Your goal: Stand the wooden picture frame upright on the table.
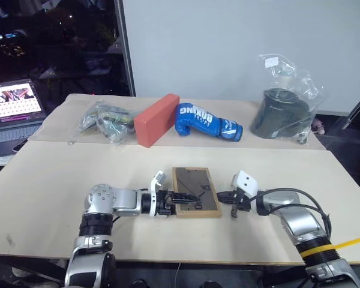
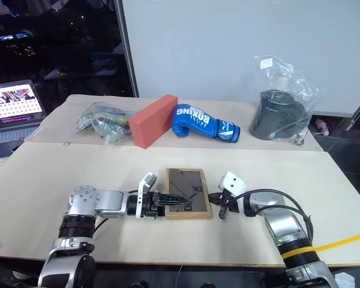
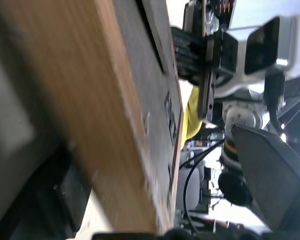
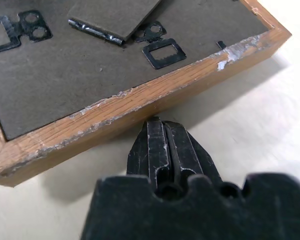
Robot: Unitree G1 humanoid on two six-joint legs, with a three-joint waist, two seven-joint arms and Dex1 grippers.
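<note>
Wooden picture frame (image 1: 195, 192) lying back-up near the front edge of the surface (image 1: 60, 180), between both end effectors.
Left end effector (image 1: 186, 198), fingers spread wide, reaches over the frame's left edge with a finger across the dark back; right end effector (image 1: 223, 196), fingers pressed together and empty, sits against the right edge. Along the far edge: bagged items (image 1: 105, 120), red-orange block (image 1: 156, 119), blue boxing glove (image 1: 207, 122), bagged dark container (image 1: 282, 111).
</note>
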